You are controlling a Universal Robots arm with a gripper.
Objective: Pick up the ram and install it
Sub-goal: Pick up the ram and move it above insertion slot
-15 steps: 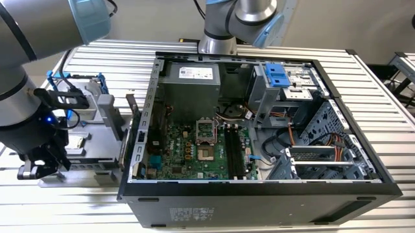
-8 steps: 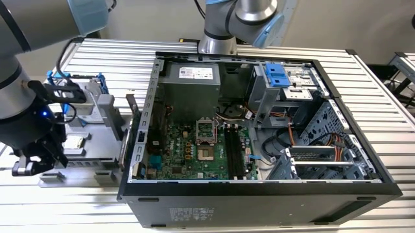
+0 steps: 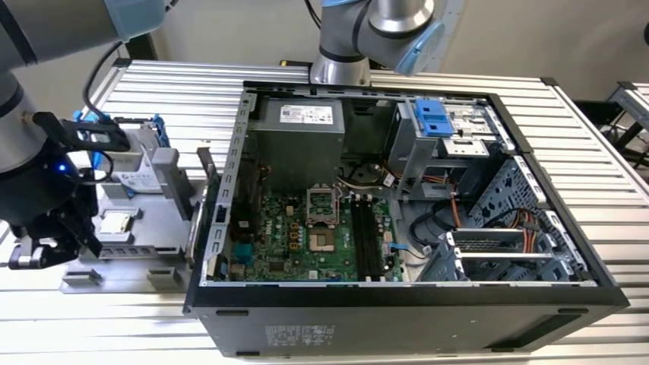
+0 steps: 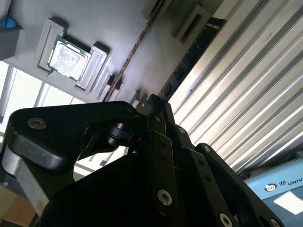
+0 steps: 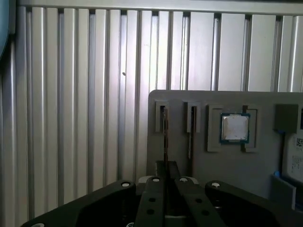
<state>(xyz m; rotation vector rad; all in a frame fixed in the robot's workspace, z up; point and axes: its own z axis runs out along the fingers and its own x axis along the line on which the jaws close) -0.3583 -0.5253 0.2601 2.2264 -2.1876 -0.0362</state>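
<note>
Just inside the gray tray's (image 5: pixel 265 165) outer edge, the ram (image 5: pixel 165 137) (image 4: pixel 193 57) is held long edge down, lifted clear of its slot. Its long axis points straight away from the tool (image 5: pixel 166 165), parallel with the table's (image 5: pixel 71 118) slats. At the exterior view's left, the arm (image 3: pixel 26 144) reaches down over the tray, its tool pinched narrow on the stick's near end. The first wrist view shows 1 thin line, the second wrist view a dark blue-green face. A square silver processor (image 5: pixel 235 127) sits beyond, and the open computer case (image 3: pixel 406 304) stands at the exterior view's right.
</note>
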